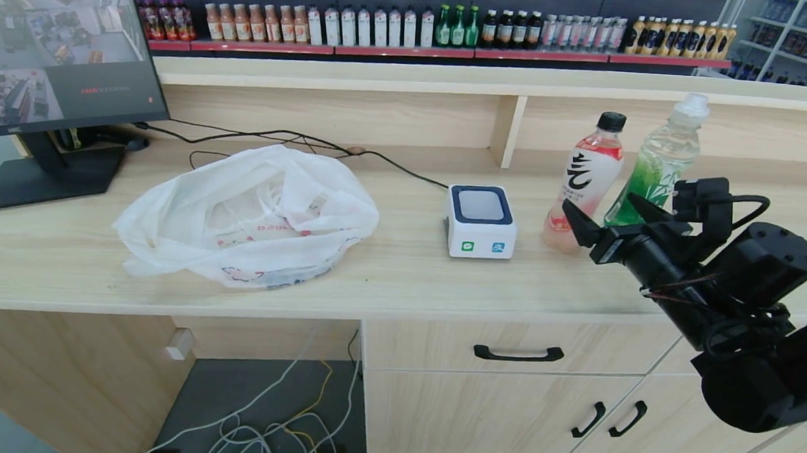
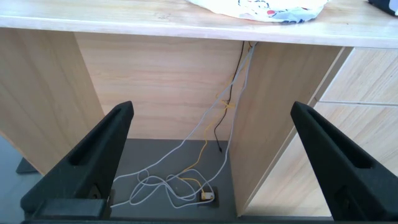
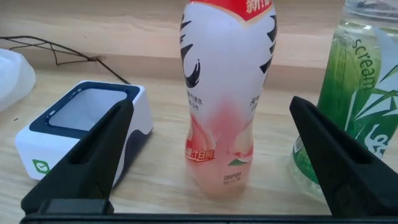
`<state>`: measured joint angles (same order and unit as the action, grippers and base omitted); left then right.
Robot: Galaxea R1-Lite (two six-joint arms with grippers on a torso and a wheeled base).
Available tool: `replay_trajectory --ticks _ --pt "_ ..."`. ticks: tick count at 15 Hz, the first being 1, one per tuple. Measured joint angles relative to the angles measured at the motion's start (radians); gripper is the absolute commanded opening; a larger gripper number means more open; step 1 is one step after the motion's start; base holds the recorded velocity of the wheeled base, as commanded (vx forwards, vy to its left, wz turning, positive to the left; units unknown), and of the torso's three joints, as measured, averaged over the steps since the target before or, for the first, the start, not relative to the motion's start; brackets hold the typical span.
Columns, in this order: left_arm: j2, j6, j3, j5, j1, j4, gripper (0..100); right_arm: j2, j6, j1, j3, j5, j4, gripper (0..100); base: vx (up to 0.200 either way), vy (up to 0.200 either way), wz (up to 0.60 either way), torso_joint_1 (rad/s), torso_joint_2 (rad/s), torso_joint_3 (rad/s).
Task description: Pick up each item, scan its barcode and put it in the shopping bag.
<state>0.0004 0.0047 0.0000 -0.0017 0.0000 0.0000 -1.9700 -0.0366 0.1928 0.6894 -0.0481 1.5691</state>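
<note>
- Counter [image 1: 400, 282] of light wood, long and flat.
- White shopping bag [image 1: 250, 217], crumpled and open, lying on the left part of the counter.
- Right gripper [image 1: 604, 211], spread wide, low over the counter, facing the pink bottle [image 1: 588, 182] without contact.
- Left gripper [image 2: 212, 106], spread wide too, below the counter edge, facing cables [image 2: 180, 180] on the floor.
- Green bottle [image 1: 659, 165], upright, just beside the pink bottle, at the right.
- Pink bottle, upright on the counter, near the scanner [image 1: 481, 221].
- Scanner, small white box, between shopping bag and pink bottle.

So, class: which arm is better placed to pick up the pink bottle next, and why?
Right: the right gripper, open, faces the pink bottle; the left gripper hangs below the countertop.
</note>
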Motion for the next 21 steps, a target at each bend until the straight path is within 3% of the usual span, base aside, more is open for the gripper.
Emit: replay_trajectory --ticks 21 --pt "0.0 0.0 0.0 0.0 0.0 0.0 100 -0.157 0.044 -0.023 0.177 0.013 0.001 100 0.0 0.0 0.0 0.0 0.0 0.0"
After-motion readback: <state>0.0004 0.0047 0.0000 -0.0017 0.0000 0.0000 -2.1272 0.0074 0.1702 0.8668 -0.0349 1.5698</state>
